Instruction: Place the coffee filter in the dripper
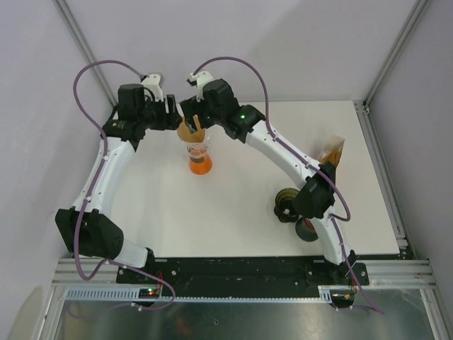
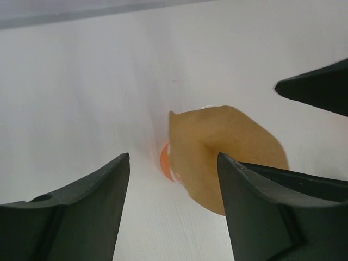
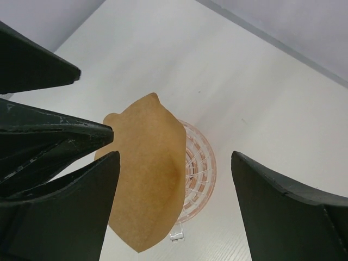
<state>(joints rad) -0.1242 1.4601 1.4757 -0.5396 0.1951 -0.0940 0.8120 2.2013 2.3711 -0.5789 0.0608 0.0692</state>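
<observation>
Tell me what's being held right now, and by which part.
Nothing is gripped: the left gripper and right gripper both stand open beside the filter, which sits in the dripper.

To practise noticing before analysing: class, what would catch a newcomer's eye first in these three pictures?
The brown paper cone coffee filter stands out first, perched askew on the orange-tinted clear plastic dripper at the far middle of the white table. The left claw and right claw flank it, both open. A brown paper-like object sits near the table's right edge.
</observation>
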